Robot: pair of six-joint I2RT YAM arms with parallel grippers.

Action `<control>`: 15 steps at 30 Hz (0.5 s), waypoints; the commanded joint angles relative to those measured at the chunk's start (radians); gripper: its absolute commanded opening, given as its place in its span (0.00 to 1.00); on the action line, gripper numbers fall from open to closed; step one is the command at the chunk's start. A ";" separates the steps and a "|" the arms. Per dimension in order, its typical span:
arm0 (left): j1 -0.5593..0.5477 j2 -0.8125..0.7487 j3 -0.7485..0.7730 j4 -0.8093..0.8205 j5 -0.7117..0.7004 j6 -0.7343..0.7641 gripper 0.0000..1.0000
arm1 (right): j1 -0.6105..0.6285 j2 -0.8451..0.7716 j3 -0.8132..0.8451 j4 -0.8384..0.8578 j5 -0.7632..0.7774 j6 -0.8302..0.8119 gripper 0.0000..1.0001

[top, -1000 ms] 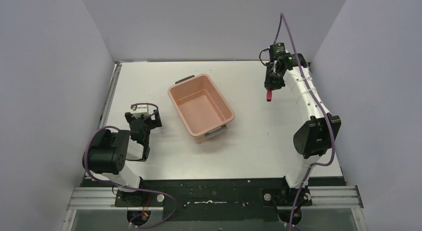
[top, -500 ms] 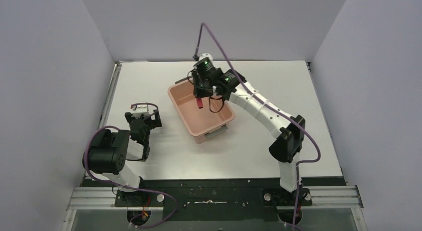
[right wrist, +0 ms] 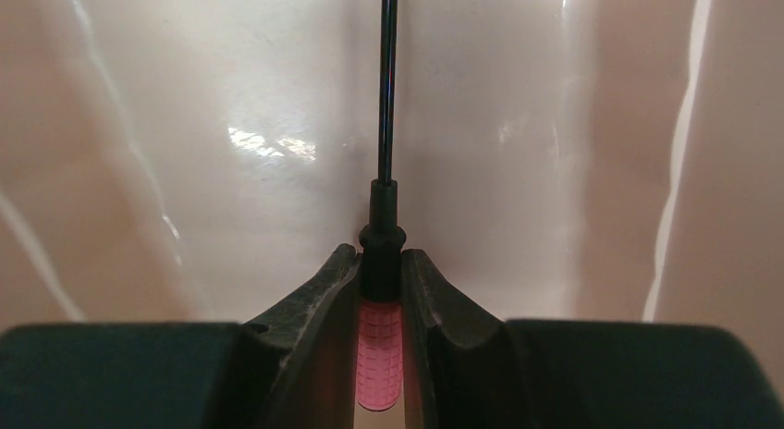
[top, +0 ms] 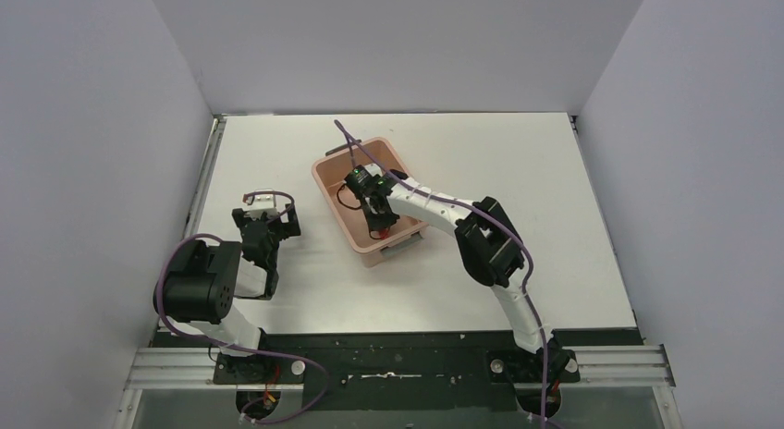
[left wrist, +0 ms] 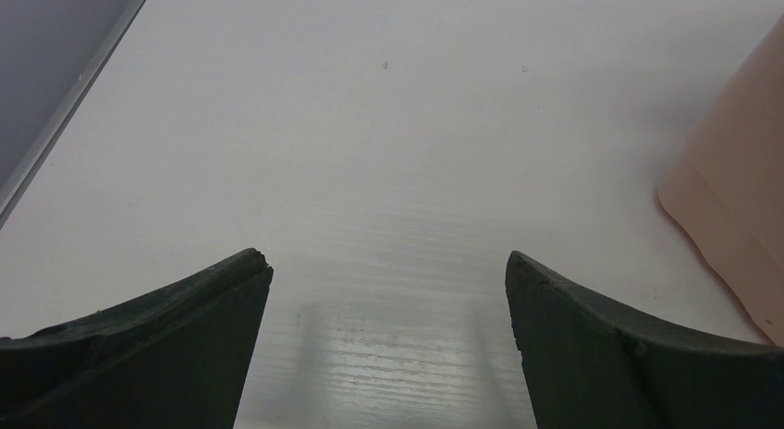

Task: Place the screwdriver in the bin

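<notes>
The salmon-pink bin [top: 329, 177] stands mid-table with grey handles at its two short ends. My right gripper [top: 380, 224] is down inside the bin, shut on the screwdriver [right wrist: 380, 350]. In the right wrist view the red-pink handle sits between the fingers and the slim black shaft [right wrist: 387, 87] points away at the bin's glossy inner wall [right wrist: 203, 124]. In the top view a bit of red handle [top: 383, 233] shows under the gripper. My left gripper [top: 265, 227] rests open and empty over bare table left of the bin, whose corner shows in the left wrist view [left wrist: 740, 189].
Grey walls enclose the white table [top: 518, 170] on three sides. The right arm [top: 481, 235] arches over the bin's near right corner. A metal rail [top: 208, 170] runs along the table's left edge.
My right arm swung from the far right of the table to over the bin, then lowered the screwdriver into it toward the near end. The left arm has not moved.
</notes>
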 commanded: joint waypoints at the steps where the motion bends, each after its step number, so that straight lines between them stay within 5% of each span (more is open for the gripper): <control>1: 0.000 -0.010 0.008 0.026 0.011 0.009 0.97 | 0.003 -0.014 -0.028 0.083 0.071 -0.010 0.18; 6: 0.000 -0.010 0.008 0.024 0.011 0.009 0.97 | 0.002 -0.033 -0.023 0.059 0.078 -0.012 0.46; 15: 0.000 -0.011 0.008 0.025 0.011 0.010 0.97 | 0.002 -0.228 0.113 0.023 0.083 -0.102 0.66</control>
